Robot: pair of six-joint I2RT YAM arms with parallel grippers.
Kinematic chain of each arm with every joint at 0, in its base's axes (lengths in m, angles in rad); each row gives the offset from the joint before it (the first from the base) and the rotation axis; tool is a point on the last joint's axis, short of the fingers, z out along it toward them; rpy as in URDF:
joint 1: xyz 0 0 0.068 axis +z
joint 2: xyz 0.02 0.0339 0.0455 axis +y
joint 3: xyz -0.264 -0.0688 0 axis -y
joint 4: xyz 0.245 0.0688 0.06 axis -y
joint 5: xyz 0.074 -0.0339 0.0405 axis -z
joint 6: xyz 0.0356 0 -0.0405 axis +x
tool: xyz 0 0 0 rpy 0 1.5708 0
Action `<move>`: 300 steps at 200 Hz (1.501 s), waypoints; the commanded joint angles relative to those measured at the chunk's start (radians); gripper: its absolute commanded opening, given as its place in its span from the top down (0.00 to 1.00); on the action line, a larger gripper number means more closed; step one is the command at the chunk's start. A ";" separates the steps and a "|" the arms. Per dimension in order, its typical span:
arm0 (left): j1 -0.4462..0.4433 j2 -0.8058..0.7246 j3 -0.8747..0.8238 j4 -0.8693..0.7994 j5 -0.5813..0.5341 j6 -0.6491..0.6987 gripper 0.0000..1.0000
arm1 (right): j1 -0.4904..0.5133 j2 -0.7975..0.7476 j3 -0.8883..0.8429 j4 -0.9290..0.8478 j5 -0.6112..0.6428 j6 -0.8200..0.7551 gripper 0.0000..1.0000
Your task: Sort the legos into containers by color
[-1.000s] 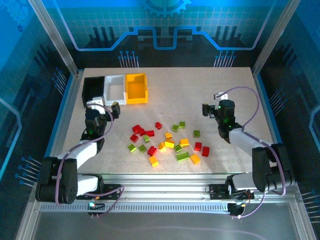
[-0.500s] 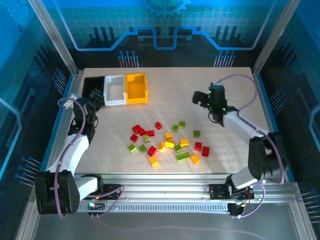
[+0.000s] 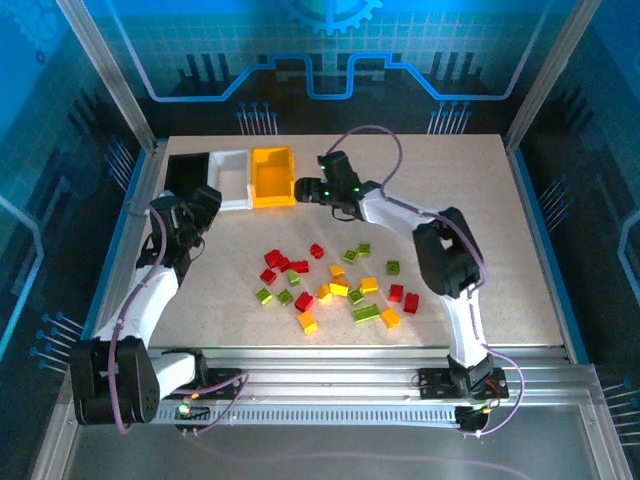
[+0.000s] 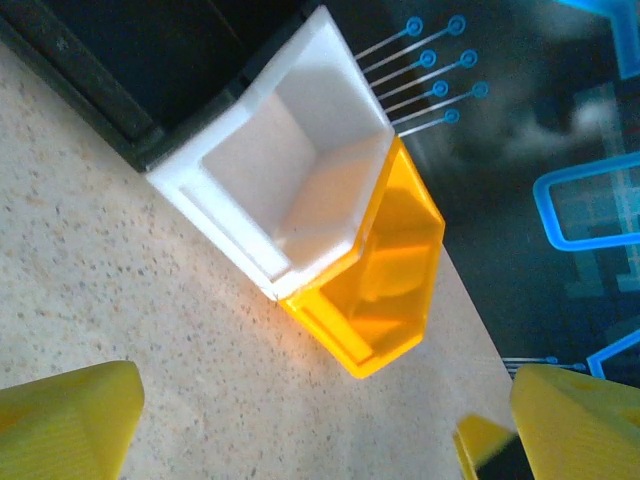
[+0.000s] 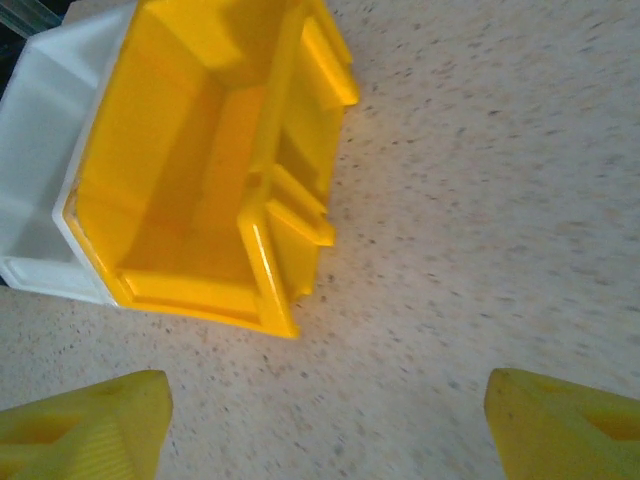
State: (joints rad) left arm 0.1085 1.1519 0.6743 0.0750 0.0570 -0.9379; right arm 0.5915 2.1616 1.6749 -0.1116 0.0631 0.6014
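Observation:
Three bins stand in a row at the table's back left: black [image 3: 188, 180], white [image 3: 229, 178] and yellow-orange [image 3: 272, 176]. All three look empty. The legos lie loose mid-table, among them a red one [image 3: 273, 258], a lime green one [image 3: 365, 313] and a yellow-orange one [image 3: 369, 285]. My left gripper [image 3: 203, 203] hovers open just in front of the black and white bins, nothing between its fingers [image 4: 65, 420]. My right gripper [image 3: 308, 190] is open and empty just right of the yellow-orange bin [image 5: 200, 170]. The left wrist view holds the black bin [image 4: 120, 60], white bin [image 4: 270, 170] and yellow-orange bin [image 4: 385, 270].
The speckled tabletop [image 3: 440, 190] is bordered by blue rails at both sides and a dark patterned back wall. The right arm stretches across the table's middle, above the back of the brick pile. The white bin's corner [image 5: 40, 150] touches the yellow-orange one.
The right arm has swung far left, from the table's right side to beside the yellow-orange bin. The left gripper stayed by the black and white bins.

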 commanded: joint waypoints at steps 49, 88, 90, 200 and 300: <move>-0.006 0.075 -0.014 0.044 0.154 -0.049 0.01 | 0.026 0.284 0.393 -0.156 0.010 0.091 0.33; -0.016 0.063 -0.018 0.053 0.163 -0.049 0.01 | 0.032 0.409 0.598 -0.282 0.041 0.083 0.46; -0.016 0.063 -0.017 0.051 0.162 -0.048 0.01 | 0.033 0.415 0.606 -0.289 0.043 0.083 0.48; -0.059 0.057 0.011 0.013 0.144 -0.031 0.01 | 0.021 0.279 0.442 -0.351 0.185 -0.043 0.85; -0.131 0.048 0.043 -0.017 0.147 -0.032 0.01 | -0.114 -0.074 -0.031 -0.266 0.219 -0.014 1.00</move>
State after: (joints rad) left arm -0.0036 1.2156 0.6857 0.0792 0.1921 -0.9699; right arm 0.5434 2.2032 1.7393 -0.4232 0.2882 0.5499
